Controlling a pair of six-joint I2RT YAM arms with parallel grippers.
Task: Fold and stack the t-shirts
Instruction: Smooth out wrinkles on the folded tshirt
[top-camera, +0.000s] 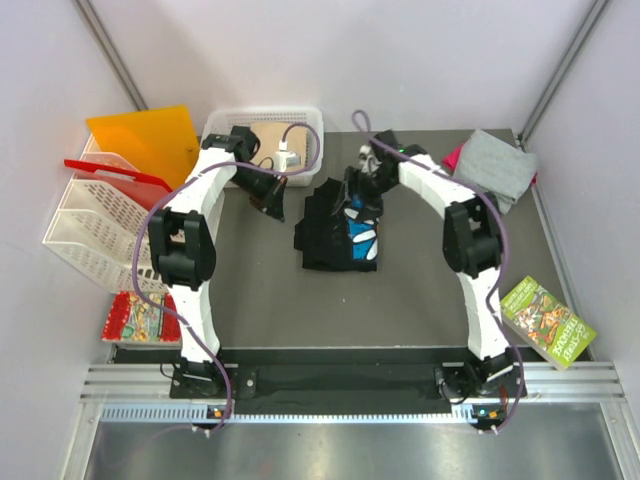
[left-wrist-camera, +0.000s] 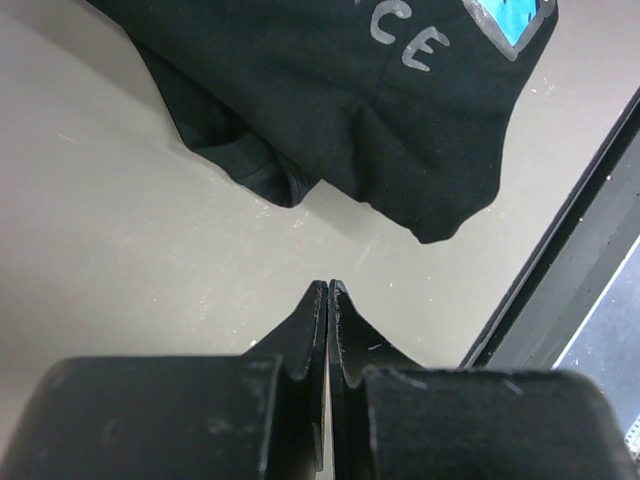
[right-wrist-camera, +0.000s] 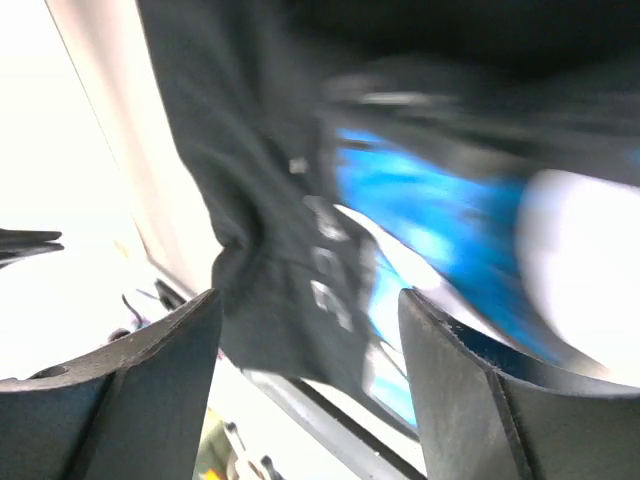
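Okay, the black t-shirt (top-camera: 335, 230) lies bunched in a rough folded heap on the dark table (top-camera: 260, 290). Its blue-and-white print (top-camera: 362, 238) faces up on its right half.

My right gripper (top-camera: 362, 190) is at the far edge of that shirt, on the print side. In the right wrist view my fingers (right-wrist-camera: 140, 390) stand wide apart with nothing pinched. Black cloth and blue print fill the gap beyond them. That view is blurred, so I can't tell whether a fingertip touches the cloth.

My left gripper (top-camera: 272, 205) is just left of the shirt and off the cloth. In the left wrist view its fingers (left-wrist-camera: 310, 340) are pressed together tip to tip over bare table, holding nothing. The shirt's hem lies a little beyond the tips without touching them. Grey letters "CE" are readable on it.

Around the black shirt:
- The grey t-shirt (top-camera: 495, 165) is folded, well off to the far right.
- The pink t-shirt (top-camera: 453, 158) is under the grey one, with only the edge toward the black shirt showing.
- The white basket (top-camera: 310, 120) is just beyond the shirt, far-left side.
- The orange sheet (top-camera: 145, 140) is further left, leaning over the white rack (top-camera: 95, 225).
- One booklet (top-camera: 548, 322) is well off near-right, and a second booklet (top-camera: 140, 318) is well off near-left.
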